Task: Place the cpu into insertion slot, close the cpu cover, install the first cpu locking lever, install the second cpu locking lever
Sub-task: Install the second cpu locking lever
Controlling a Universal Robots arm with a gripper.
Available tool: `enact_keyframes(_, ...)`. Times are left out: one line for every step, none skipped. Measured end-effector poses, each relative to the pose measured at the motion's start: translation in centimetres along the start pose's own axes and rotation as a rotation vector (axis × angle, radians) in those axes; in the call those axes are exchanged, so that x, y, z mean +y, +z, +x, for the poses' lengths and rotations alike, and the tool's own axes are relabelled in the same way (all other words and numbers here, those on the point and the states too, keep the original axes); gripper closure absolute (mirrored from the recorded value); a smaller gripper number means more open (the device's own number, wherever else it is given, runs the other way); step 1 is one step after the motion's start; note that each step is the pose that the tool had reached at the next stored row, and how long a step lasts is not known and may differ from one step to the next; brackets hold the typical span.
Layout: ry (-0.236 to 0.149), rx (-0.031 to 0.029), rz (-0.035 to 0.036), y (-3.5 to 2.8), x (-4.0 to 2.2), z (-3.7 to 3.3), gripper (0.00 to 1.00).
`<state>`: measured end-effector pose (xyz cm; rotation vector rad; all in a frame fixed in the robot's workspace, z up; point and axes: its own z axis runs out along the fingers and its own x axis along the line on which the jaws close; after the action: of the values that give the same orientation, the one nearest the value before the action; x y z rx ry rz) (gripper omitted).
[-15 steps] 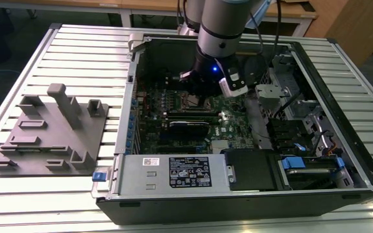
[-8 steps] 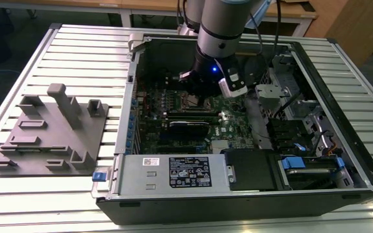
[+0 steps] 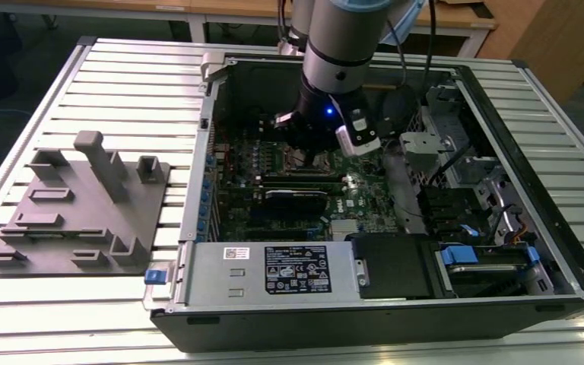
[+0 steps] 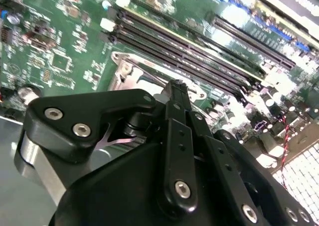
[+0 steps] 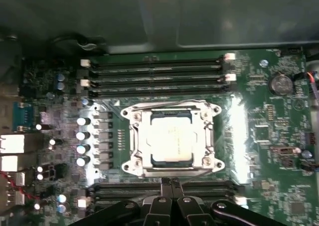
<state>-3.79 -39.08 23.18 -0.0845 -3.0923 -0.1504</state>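
The cpu (image 5: 171, 137) sits in the insertion slot under the cpu cover (image 5: 135, 117). The jaws are together, empty, just beside it. The levers need pushing down.

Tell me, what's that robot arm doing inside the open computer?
The arm's gripper hangs low over the green motherboard in the open computer case, its jaws shut and holding nothing. Just beside them, in the first wrist view, the cpu already sits in the insertion slot, with the cpu cover closed around it.
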Motion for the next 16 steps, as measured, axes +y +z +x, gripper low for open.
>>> enact_keyframes(0.0,0.0004,-0.0052,0.05,-0.04,0.32,0.9)
enact_keyframes(0.0,0.0007,-0.0098,0.1,-0.12,0.65,0.9)
enact_keyframes(-0.001,0.0008,-0.013,0.15,-0.21,0.86,0.9)
enact_keyframes(-0.001,0.001,-0.0151,0.19,-0.32,0.94,0.9)
enact_keyframes(-0.001,0.0012,-0.017,0.23,-0.46,0.94,0.9)
enact_keyframes(-0.001,0.0015,-0.019,0.25,-0.61,0.94,0.9)
enact_keyframes(-0.001,0.0018,-0.021,0.27,-0.79,0.93,0.9)
enact_keyframes(-0.001,0.0022,-0.0229,0.27,-0.94,0.92,0.9)
enact_keyframes(-0.001,0.0027,-0.0242,0.29,-1.03,0.91,0.9)
enact_keyframes(-0.001,0.0037,-0.0253,0.32,-1.07,0.91,0.9)
enact_keyframes(-0.001,0.0047,-0.027,0.36,-1.11,0.93,0.9)
enact_keyframes(-0.001,0.0057,-0.0286,0.42,-1.14,0.95,0.9)
enact_keyframes(-0.001,0.0065,-0.0304,0.48,-1.16,1.0,0.9)
enact_keyframes(-0.001,0.0074,-0.0321,0.53,-1.18,1.07,0.9)
enact_keyframes(-0.001,0.0082,-0.0341,0.57,-1.2,1.16,0.9)
enact_keyframes(-0.001,0.009,-0.0361,0.63,-1.21,1.25,0.9)
